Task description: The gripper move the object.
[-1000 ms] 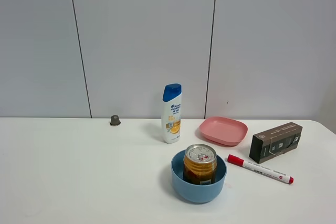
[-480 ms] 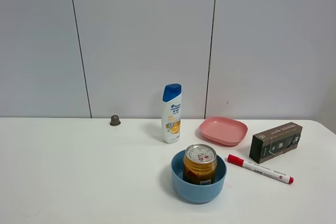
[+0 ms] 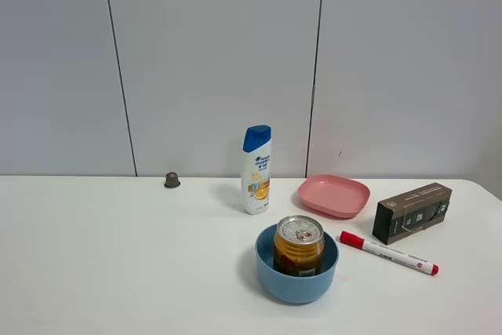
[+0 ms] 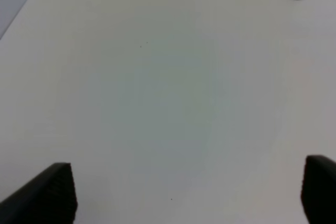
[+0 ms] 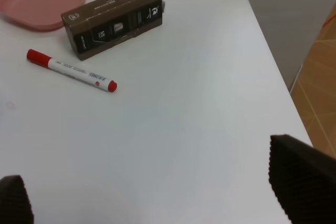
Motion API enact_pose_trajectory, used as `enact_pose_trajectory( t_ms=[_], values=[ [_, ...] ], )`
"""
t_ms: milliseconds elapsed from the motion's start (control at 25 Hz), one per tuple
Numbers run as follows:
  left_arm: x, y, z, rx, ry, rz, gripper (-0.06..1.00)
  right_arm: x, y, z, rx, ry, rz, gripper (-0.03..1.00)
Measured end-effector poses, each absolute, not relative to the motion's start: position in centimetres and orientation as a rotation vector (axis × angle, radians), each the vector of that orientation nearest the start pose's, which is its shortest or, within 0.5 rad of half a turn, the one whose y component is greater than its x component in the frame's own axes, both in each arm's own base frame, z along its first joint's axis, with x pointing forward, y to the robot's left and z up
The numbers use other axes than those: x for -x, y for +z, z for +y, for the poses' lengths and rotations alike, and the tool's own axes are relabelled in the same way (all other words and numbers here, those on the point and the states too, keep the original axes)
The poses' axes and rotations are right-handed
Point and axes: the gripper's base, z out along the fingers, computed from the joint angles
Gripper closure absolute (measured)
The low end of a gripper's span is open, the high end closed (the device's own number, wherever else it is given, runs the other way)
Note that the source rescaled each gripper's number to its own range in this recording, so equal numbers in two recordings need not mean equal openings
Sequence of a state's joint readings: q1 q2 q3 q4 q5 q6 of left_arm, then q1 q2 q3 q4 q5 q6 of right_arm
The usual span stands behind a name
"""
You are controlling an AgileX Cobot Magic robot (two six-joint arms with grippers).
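Upright in a blue bowl (image 3: 296, 275) stood the gold can (image 3: 298, 245), its silver pull-tab top facing up, near the front middle of the white bench (image 3: 118, 256). Just behind the bowl stood a white shampoo bottle (image 3: 256, 169) with a blue cap, and beside that, to the right, lay a shallow pink tray (image 3: 333, 194). A red-capped marker (image 3: 388, 253) lay on the bench right of the bowl, between it and a dark brown box (image 3: 412, 212) — the box sat a little farther back, near the right edge. A small dark capsule (image 3: 172, 180) rested alone by the wall, well apart from the rest.

Neither arm appeared in the high view. The left end effector (image 4: 189, 195) hung over bare bench with its black fingers (image 4: 50, 195) spread wide, holding nothing; the capsule showed far off. The right end effector (image 5: 157, 195) was likewise spread wide and unloaded, over the bench's right side, with the marker, the box and part of the pink tray ahead of it.
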State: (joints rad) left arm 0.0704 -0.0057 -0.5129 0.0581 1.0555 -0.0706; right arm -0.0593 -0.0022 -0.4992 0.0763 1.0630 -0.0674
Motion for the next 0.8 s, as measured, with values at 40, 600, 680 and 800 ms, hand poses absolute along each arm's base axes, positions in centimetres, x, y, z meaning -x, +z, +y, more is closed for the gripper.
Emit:
enact_pose_trajectory(
  t_ms=[40, 600, 680, 800],
  values=[
    [0.75, 28.13, 0.41, 0.145, 0.069, 2.015, 0.33, 0.50, 27.70, 0.64, 0.012, 0.012, 2.043, -0.03],
    [0.75, 28.13, 0.41, 0.145, 0.069, 2.015, 0.33, 0.50, 27.70, 0.64, 0.012, 0.012, 2.043, -0.03],
    [0.75, 28.13, 0.41, 0.145, 0.069, 2.015, 0.33, 0.50, 27.70, 0.64, 0.012, 0.012, 2.043, -0.03],
    [0.75, 28.13, 0.41, 0.145, 0.069, 2.015, 0.33, 0.50, 27.70, 0.64, 0.012, 0.012, 2.043, -0.03]
  ],
)
